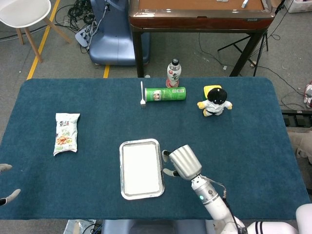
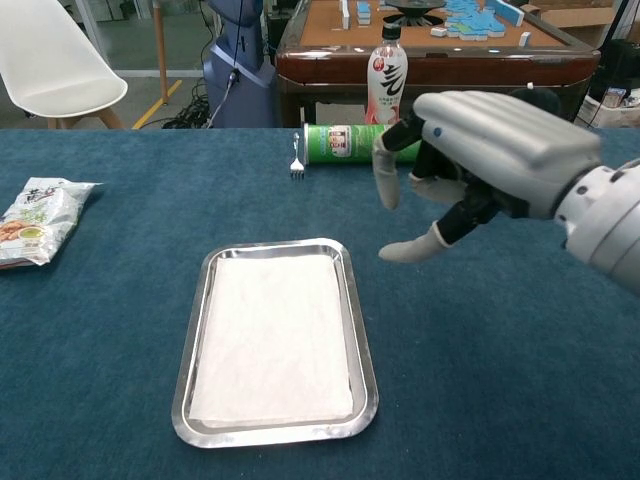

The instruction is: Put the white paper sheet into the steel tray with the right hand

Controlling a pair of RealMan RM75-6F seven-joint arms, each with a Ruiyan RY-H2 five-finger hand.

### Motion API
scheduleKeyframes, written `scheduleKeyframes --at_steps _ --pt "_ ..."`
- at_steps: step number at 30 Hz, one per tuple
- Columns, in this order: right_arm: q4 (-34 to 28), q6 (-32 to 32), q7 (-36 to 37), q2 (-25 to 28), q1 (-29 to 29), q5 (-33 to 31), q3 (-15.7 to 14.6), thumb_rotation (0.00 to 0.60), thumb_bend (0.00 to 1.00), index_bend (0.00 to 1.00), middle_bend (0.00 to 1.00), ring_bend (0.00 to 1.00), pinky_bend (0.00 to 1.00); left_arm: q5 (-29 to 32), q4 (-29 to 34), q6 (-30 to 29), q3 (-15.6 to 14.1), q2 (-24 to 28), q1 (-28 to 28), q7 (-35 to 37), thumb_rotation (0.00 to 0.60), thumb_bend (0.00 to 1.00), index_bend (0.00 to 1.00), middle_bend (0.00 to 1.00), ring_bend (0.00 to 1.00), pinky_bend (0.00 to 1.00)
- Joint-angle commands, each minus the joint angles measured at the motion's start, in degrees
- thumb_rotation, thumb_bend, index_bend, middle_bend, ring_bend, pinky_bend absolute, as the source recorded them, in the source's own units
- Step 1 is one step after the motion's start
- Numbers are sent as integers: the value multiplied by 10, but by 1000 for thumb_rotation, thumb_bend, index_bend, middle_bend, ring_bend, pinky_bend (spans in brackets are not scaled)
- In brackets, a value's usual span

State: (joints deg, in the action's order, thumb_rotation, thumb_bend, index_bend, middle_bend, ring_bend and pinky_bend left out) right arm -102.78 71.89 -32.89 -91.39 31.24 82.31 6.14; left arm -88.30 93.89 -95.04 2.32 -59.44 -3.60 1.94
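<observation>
the white paper sheet [image 2: 272, 338] lies flat inside the steel tray [image 2: 196, 310] on the worktop [image 1: 243, 122]. the right hand [image 2: 480, 165] hangs beside the tray's right edge, fingers [image 2: 385, 172] spread and holding nothing; it hides most of the plush toy [image 1: 215, 101]. only the left hand's fingertips [image 1: 9, 194] show, cut off at the frame edge.

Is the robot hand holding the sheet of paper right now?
No. The paper lies flat inside the metal tray, while the right robot hand hangs off to the side of it with nothing in its fingers.
</observation>
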Motion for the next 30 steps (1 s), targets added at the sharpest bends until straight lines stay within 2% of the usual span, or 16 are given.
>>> scheduleKeyframes --at_steps 1,7,11,13,14,15,17,19,26,30 --pt "-32 14 -18 54 -22 -4 -12 600 0 601 1000 991 1000 2 1 4 0 -2 2 -5 600 59 331 326 202 390" --pt "-95 6 -67 152 -51 -61 -37 600 0 601 971 876 1000 4 1 13 -1 -7 7 -14 600 59 331 326 203 389" --pt "-152 9 -106 215 -71 -120 -56 600 0 554 752 722 970 2 1 14 -1 -9 8 -17 600 60 331 326 203 389" --pt "-173 12 -112 240 -79 -139 -64 600 0 512 640 632 879 3 1 14 -1 -9 8 -19 600 60 331 326 202 389" --pt "-183 15 -111 254 -85 -147 -70 600 0 499 592 574 806 3 1 15 -1 -10 9 -20 600 59 331 326 202 389" --pt "-189 17 -107 264 -90 -148 -74 600 0 490 554 511 692 4 1 15 -1 -10 9 -20 600 59 331 326 203 389" --pt "-191 35 -88 279 -106 -129 -81 600 0 485 524 448 513 4 1 17 -1 -11 10 -22 600 59 331 326 203 389" --pt "-187 58 -64 286 -124 -105 -87 600 0 486 518 421 418 2 0 18 -1 -13 12 -23 600 59 332 326 203 389" --pt "-151 140 68 299 -187 -1 -98 600 0 485 518 414 386 -1 -4 27 -4 -23 18 -34 600 59 335 326 203 389" --pt "-122 167 131 293 -207 33 -94 600 0 485 519 413 386 0 -6 35 -5 -27 22 -40 600 59 335 326 203 390"
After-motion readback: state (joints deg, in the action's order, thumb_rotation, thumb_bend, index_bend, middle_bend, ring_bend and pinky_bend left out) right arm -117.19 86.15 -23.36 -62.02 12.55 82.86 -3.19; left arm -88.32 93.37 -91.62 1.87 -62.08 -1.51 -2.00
